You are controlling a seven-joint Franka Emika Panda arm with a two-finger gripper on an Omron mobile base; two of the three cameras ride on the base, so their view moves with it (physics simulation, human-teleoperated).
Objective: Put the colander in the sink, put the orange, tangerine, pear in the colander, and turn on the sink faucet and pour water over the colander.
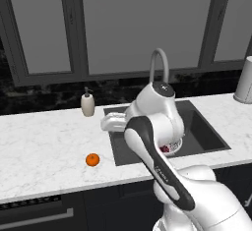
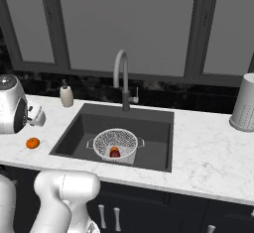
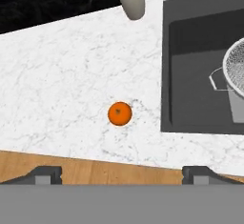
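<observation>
The colander (image 2: 115, 144), a round white mesh bowl, stands in the dark sink (image 2: 154, 123). The dark red pear (image 2: 114, 153) lies at its bottom; whether another fruit lies beside it is too small to tell. A round orange fruit (image 3: 119, 113) rests on the white marble counter left of the sink, also seen at orange fruit (image 1: 92, 159); I cannot tell if it is the orange or the tangerine. My gripper (image 3: 121, 173) hovers above the counter, open, with the fruit ahead of its spread fingertips (image 3: 45, 173). The grey gooseneck faucet (image 2: 121, 76) rises behind the sink.
A white soap dispenser (image 2: 66, 95) stands at the back of the counter left of the sink. A tall light grey canister (image 2: 244, 105) stands at the far right. The counter's front edge (image 3: 95, 163) shows near the fingertips in the hand view.
</observation>
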